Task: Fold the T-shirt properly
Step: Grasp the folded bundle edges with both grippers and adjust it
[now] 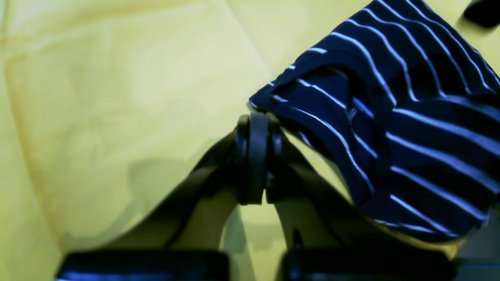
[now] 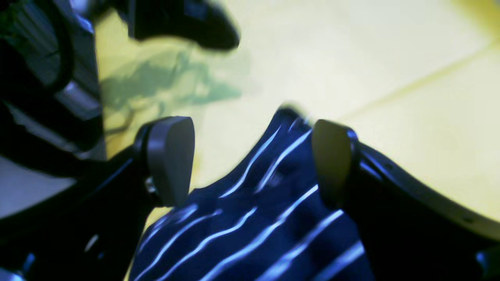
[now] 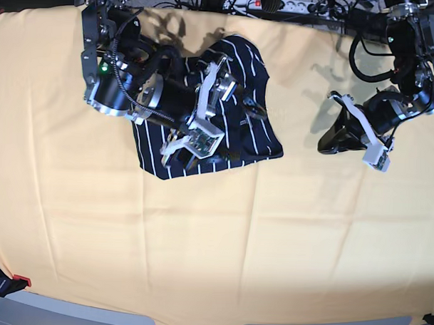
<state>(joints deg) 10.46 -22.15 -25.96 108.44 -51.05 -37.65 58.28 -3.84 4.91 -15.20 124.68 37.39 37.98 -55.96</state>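
Your right hand [image 2: 250, 160] is standing wide open over the T-shirt [image 3: 229, 127], holding nothing; the shirt is lying bunched on the yellow-orange cloth [image 3: 200, 240]. Left hand [image 1: 256, 156] is sitting shut and empty beside it. Flatten the bunch before creasing. Only the base view is showing the whole outline.

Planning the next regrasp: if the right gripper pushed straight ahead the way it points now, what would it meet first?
Most likely the T-shirt: in the right wrist view a raised striped fold sits between the open jaws of the right gripper, with the yellow cloth beyond. Depth is blurred, so contact distance is uncertain.
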